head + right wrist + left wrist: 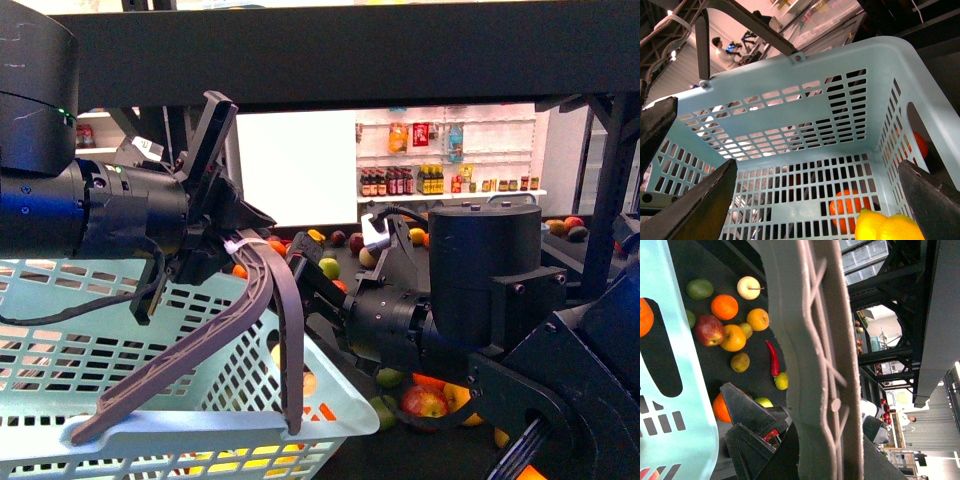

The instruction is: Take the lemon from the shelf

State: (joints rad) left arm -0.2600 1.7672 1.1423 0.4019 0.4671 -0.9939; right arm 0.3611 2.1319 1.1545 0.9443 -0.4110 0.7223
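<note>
Lemon (869, 225) low in the basket (850, 57), right claw (816, 165) spread wide open over it.
The lemon lies near the basket's side wall with the hand slot, touching a second yellow fruit (899, 229). Only its top shows, so its long axis and pointed end cannot be told. The left claw (810, 437) is clamped on the grey handle (292, 350), and the basket hangs tilted from it, so a swing or a slipping grip could roll the fruit about. The right claw sits close to that handle and could snag it or the basket's edge when pulling out.
</note>
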